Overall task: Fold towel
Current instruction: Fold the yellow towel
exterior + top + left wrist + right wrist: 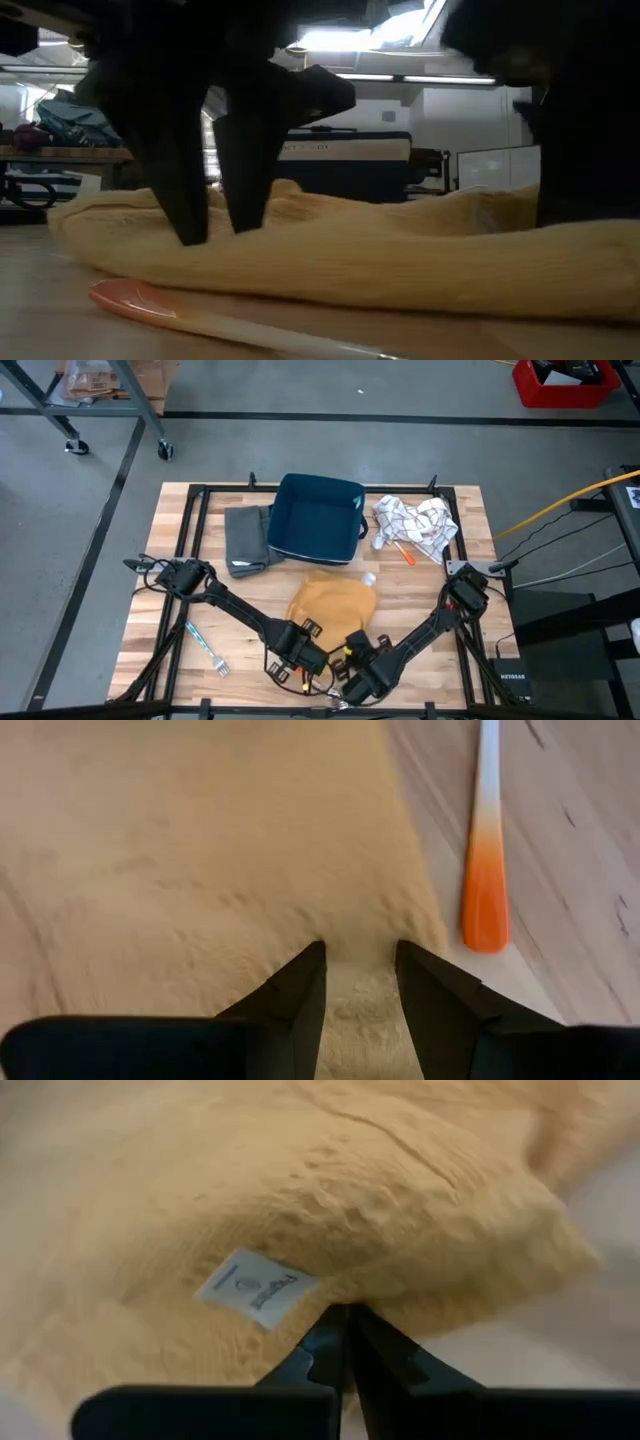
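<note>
Left hand: fingers parted a little, tips pressed down on the towel's near edge with a small ridge of cloth between them; not grasping that edge.
Left arm: runs from its base at the tabletop's 9 o'clock side diagonally down to the towel's 7 o'clock corner; in the low view the fingers stand almost upright, tips on the cloth.
Right hand: fingers clenched tight together, tips meeting at the towel's edge just under the tag; whether cloth is pinched between them I cannot tell.
Right arm: runs from its base at the 3 o'clock side diagonally down to the towel's 5 o'clock corner.
Towel: yellow, lying bunched and low at the tabletop's middle toward 6 o'clock, between the two hands.
Spoon: orange and white, on the wood just beside the towel's near edge.
Bin: dark blue, at 12 o'clock from the towel.
Grey cloth: touching the bin's 9 o'clock side.
Patterned cloth: at the bin's 3 o'clock.
Fork: at the towel's 8 o'clock, well apart.
</note>
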